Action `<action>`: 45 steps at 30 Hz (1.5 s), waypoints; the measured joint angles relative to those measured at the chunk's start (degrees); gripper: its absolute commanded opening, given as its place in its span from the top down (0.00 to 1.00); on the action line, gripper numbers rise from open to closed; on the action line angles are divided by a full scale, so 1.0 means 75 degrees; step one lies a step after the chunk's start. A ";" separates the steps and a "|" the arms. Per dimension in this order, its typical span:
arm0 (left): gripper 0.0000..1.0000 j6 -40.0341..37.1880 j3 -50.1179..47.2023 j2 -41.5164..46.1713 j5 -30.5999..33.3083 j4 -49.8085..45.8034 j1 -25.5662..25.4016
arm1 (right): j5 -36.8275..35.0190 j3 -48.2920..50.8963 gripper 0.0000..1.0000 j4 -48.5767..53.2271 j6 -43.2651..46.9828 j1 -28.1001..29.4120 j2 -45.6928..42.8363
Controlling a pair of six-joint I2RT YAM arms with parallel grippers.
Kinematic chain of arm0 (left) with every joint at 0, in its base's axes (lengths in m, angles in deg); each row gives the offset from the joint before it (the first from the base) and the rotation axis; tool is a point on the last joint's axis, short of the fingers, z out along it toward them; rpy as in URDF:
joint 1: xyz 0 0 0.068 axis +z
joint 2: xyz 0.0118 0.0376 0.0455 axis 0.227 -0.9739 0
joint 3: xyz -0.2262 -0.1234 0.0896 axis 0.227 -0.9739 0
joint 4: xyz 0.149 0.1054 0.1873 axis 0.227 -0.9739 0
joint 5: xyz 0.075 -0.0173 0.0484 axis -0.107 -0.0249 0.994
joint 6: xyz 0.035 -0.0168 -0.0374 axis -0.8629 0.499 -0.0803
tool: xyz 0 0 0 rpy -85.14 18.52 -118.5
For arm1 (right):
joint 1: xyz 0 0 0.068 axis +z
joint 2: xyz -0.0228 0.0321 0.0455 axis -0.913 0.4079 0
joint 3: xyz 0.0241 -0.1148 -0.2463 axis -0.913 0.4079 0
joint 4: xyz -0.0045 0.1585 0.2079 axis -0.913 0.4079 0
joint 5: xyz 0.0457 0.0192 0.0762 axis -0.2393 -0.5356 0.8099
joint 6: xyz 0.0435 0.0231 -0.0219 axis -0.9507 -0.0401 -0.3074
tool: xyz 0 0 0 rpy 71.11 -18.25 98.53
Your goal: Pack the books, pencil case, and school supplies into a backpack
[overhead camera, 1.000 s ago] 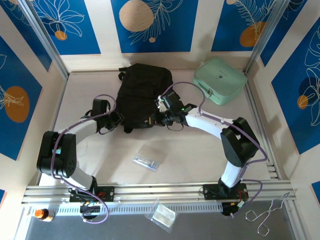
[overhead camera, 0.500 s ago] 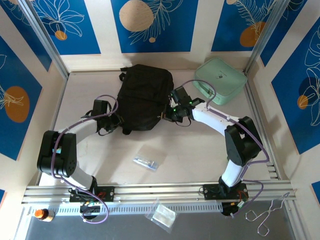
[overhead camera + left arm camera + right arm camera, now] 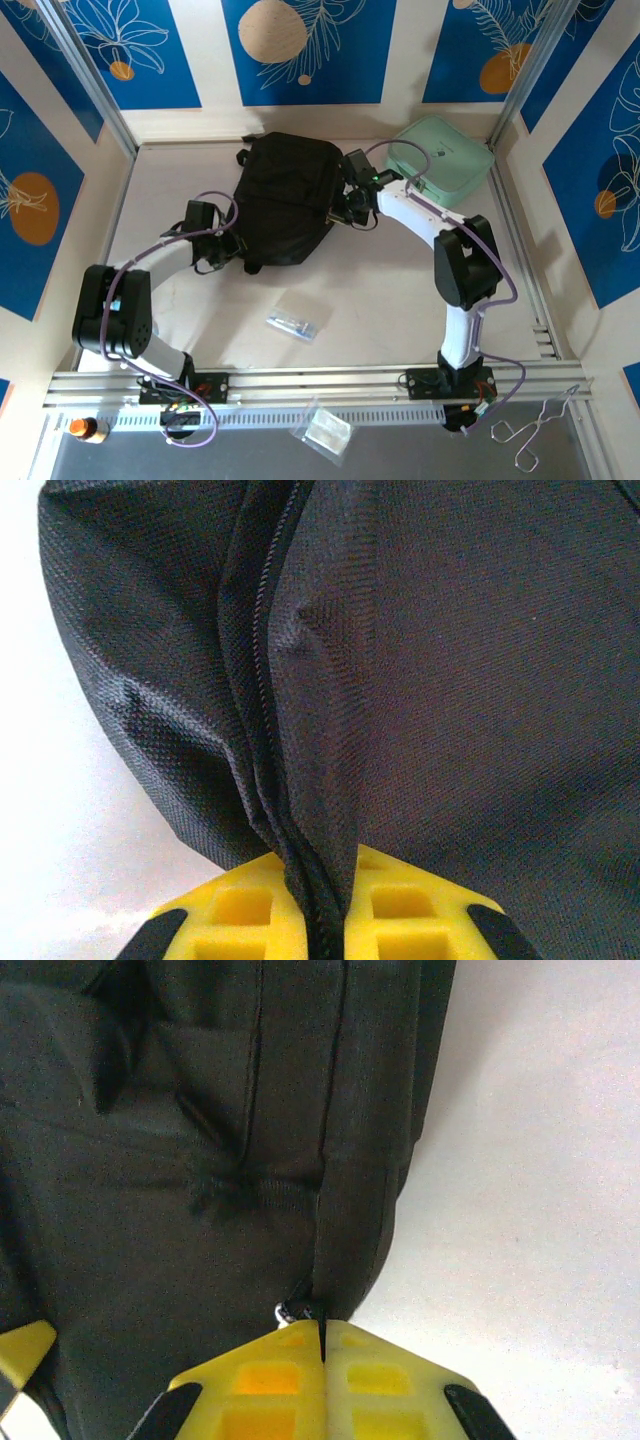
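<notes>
Right of the backpack [image 3: 285,195], mint-green case [image 3: 440,160]; nearer, pencil case [image 3: 298,322]

The backpack [image 3: 285,200] is black all over, with a fine woven grain and a dark zip line in the wrist views. Right of it is a mint-green case [image 3: 440,160]. Below it the pencil case [image 3: 298,322] is clear with bluish bits inside. The table [image 3: 390,300] around it is pale cream. Behind it, wall panels [image 3: 300,50] are deep blue with white line-drawn leaves and tan and orange discs. At its edges the left gripper [image 3: 320,920] and right gripper [image 3: 322,1360] have yellow fingers [image 3: 400,910] with black corners. The left arm [image 3: 165,262] and right arm [image 3: 425,222] are white and black, with purple cables [image 3: 165,243].
</notes>
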 measured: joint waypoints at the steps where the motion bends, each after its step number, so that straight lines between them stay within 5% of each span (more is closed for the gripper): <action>1: 0.98 -0.0029 0.0000 0.0012 -0.0023 -0.0026 0.0000 | -0.0058 -0.0119 1.00 0.0067 -0.0023 -0.0017 0.0087; 10: 1.00 -0.0073 0.0117 0.0117 -0.0286 -0.0548 -0.0277 | -0.0670 -0.0644 1.00 0.0624 -0.0341 -0.0073 0.0513; 17: 0.92 0.0102 0.0554 0.0341 -0.0233 -0.1393 -0.1580 | -0.1061 0.0125 1.00 0.0326 -0.0332 -0.0379 0.0099; 19: 0.79 0.0154 0.0644 0.0347 -0.0224 -0.1510 -0.1918 | -0.1078 0.0341 0.91 0.0297 -0.0154 -0.0530 -0.0102; 22: 0.56 0.0023 0.0912 0.0344 -0.0227 -0.1970 -0.2250 | -0.1093 0.0472 0.65 0.0227 0.0216 -0.0737 -0.0329; 28: 0.36 -0.0644 0.1926 0.0344 0.0233 -0.2923 -0.2346 | -0.1075 0.1279 0.32 -0.0271 0.0720 -0.0944 -0.1239; 36: 0.31 -0.1023 0.2885 0.0259 0.0816 -0.2841 -0.2349 | -0.0259 0.1888 0.26 -0.0793 0.0379 -0.0697 -0.1775; 45: 0.28 -0.0787 0.2903 -0.0178 0.1131 -0.1970 -0.2349 | 0.0163 0.2017 0.29 -0.0685 -0.0032 -0.0192 -0.0787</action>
